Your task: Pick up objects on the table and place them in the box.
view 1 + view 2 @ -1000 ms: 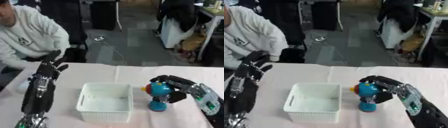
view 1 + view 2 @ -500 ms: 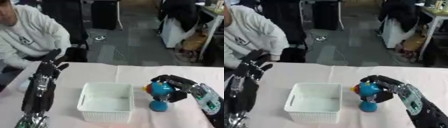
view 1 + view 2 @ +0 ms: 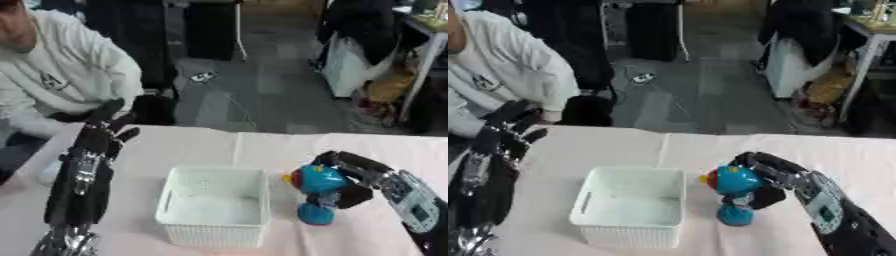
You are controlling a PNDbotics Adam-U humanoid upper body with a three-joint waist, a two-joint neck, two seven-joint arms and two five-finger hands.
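A blue toy drill (image 3: 315, 192) with a red and yellow tip and a round base stands upright on the table, just right of the white mesh box (image 3: 216, 206). My right hand (image 3: 359, 176) comes in from the lower right with its fingers curled round the toy's body. The box looks empty inside. My left hand (image 3: 105, 127) is held up at the left of the table, fingers straight and pointing away, apart from the box and holding nothing.
The table wears a pale pink cloth (image 3: 262, 145). A person in a light sweatshirt (image 3: 52, 75) sits at the far left edge, not touching anything. Beyond the table lie a dark floor, a cable and a white cabinet (image 3: 354, 65).
The toy's base has shifted slightly left toward the box with my right hand still curled on it. The left arm holds its place.
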